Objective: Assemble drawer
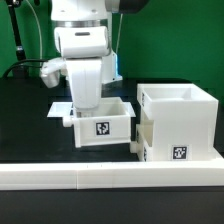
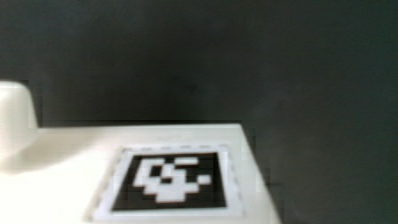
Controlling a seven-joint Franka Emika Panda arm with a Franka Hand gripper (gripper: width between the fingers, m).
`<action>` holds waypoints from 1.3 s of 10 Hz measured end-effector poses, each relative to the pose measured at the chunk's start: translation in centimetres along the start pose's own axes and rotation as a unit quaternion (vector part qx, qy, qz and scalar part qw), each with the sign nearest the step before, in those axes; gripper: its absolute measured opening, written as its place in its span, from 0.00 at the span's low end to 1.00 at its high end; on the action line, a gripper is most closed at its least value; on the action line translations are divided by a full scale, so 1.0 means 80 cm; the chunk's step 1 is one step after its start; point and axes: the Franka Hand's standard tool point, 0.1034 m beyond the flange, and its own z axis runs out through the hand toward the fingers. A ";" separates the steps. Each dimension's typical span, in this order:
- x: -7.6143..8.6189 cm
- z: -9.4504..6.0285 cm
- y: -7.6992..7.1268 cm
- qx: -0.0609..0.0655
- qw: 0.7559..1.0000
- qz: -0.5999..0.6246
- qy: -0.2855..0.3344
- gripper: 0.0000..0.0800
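A small white tray [image 1: 100, 127] with a square tag on its front is held by my gripper above the black table. My gripper [image 1: 90, 105] reaches down into it from above, and its fingertips are hidden behind the tray wall. The tall white shell [image 1: 180, 120], also tagged, stands at the exterior view's right. A second small white part [image 1: 143, 142] sits against the shell's lower left side. The wrist view shows a blurred white surface with a tag [image 2: 169, 180] and a rounded white piece [image 2: 15, 115] over the dark table; no fingers show there.
The long low white border wall [image 1: 110, 176] runs along the front of the table. The marker board [image 1: 60, 109] lies flat behind the tray, partly hidden by the arm. A green backdrop stands behind.
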 end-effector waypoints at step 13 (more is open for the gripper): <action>0.021 0.003 0.009 -0.021 1.000 0.014 0.007 0.05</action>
